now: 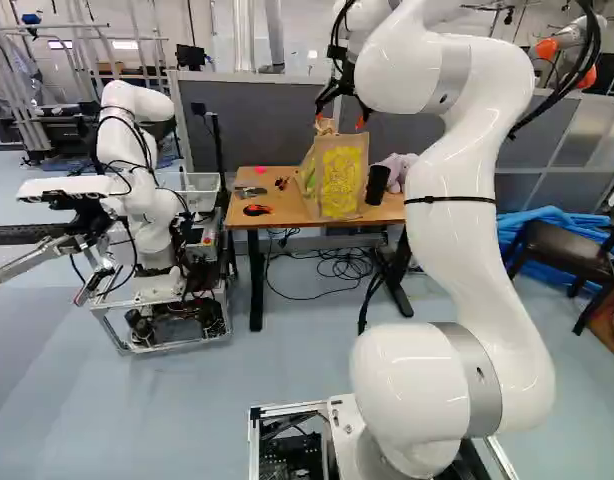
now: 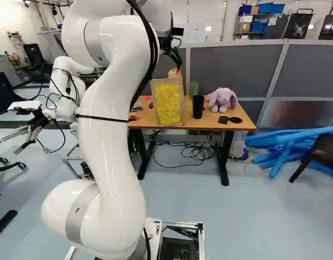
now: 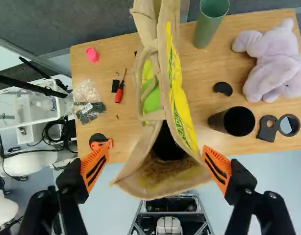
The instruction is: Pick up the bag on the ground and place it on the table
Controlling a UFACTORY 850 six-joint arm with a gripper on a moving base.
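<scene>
a wooden table [image 1: 282, 212] stands before grey partitions [image 1: 252, 125]; on it, at the upper middle of the left base view, the tan and yellow bag [image 1: 342, 178] stands near the front edge. the gripper [image 3: 156, 148] hangs above, fingers [image 3: 91, 162] spread wide, gripping nothing. placing looks finished; next, it should rise clear of the handles [image 3: 154, 116]

bag [image 2: 167, 103]: tan, yellow-patterned (rather sunny) | plush toy [image 2: 222, 100]: lilac | cup [image 2: 198, 106]: black

the yellow-printed brown bag [image 1: 341, 178] is standing on the wooden table [image 1: 277, 208], and the black cup [image 1: 377, 186] is beside it.
</scene>
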